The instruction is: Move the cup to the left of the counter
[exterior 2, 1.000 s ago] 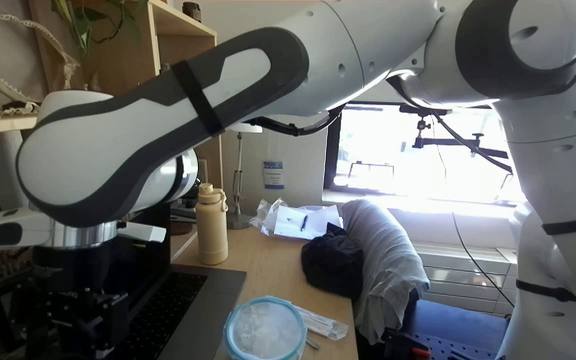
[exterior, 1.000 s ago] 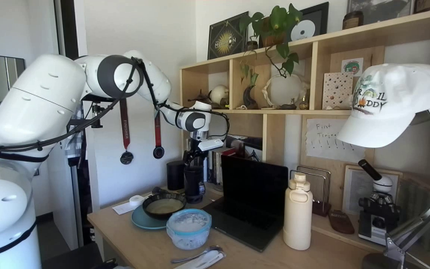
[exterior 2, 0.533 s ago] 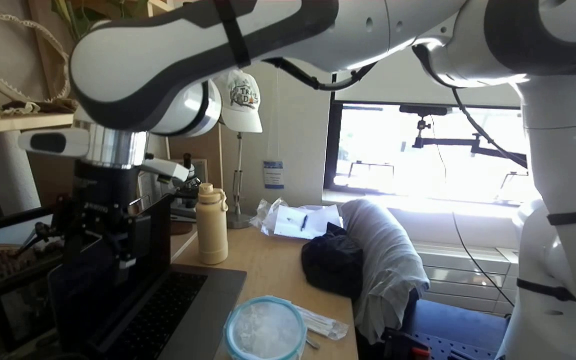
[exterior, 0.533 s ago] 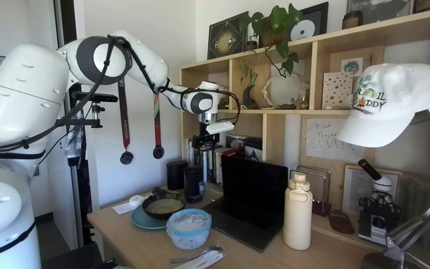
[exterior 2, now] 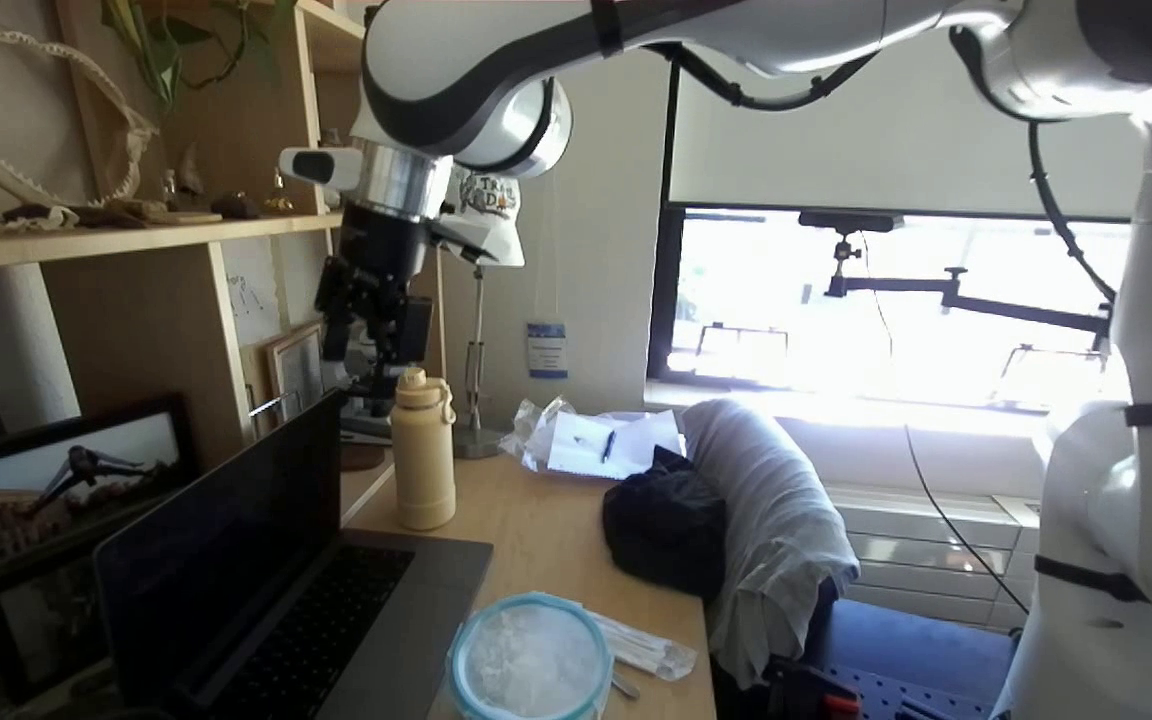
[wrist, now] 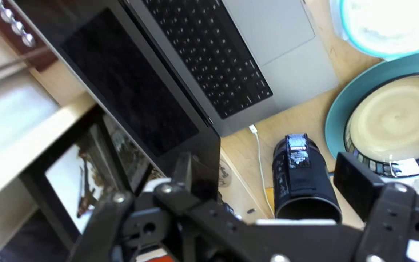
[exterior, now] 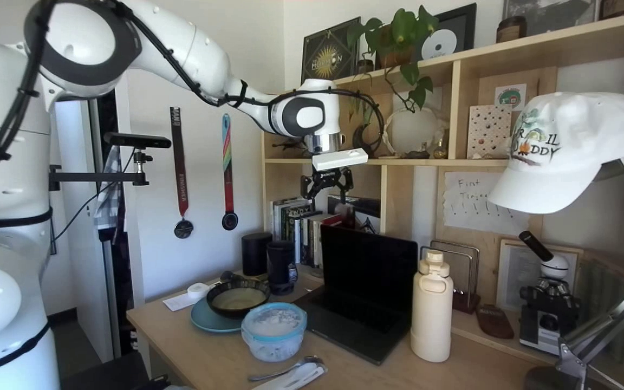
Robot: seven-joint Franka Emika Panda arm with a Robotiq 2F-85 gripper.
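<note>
The cup (exterior: 281,268), a dark blue-black tumbler, stands upright at the back left of the tan wooden counter (exterior: 182,338) in an exterior view. It stands between a black cylinder and the laptop, behind the bowl. In the wrist view the cup (wrist: 300,171) shows its open rim and a shiny strap, below and between the finger pads but well apart from them. My gripper (exterior: 328,206) is open and empty, high above the laptop's screen; it also shows in an exterior view (exterior 2: 373,350) and in the wrist view (wrist: 271,182). The cup is not visible in that exterior view.
The laptop (exterior: 369,271) stands open below my gripper. The black cylinder (exterior: 256,253), the dark bowl (exterior: 239,298) on a teal plate (exterior: 203,319) and a lidded container (exterior: 274,341) are near the cup. The cream bottle (exterior: 432,319) stands right. Wall shelves (exterior: 457,108) rise behind.
My gripper was at the cup's top one second ago. It has since risen and moved right in an exterior view, over the laptop, and its fingers now show spread. The cup has not moved.
</note>
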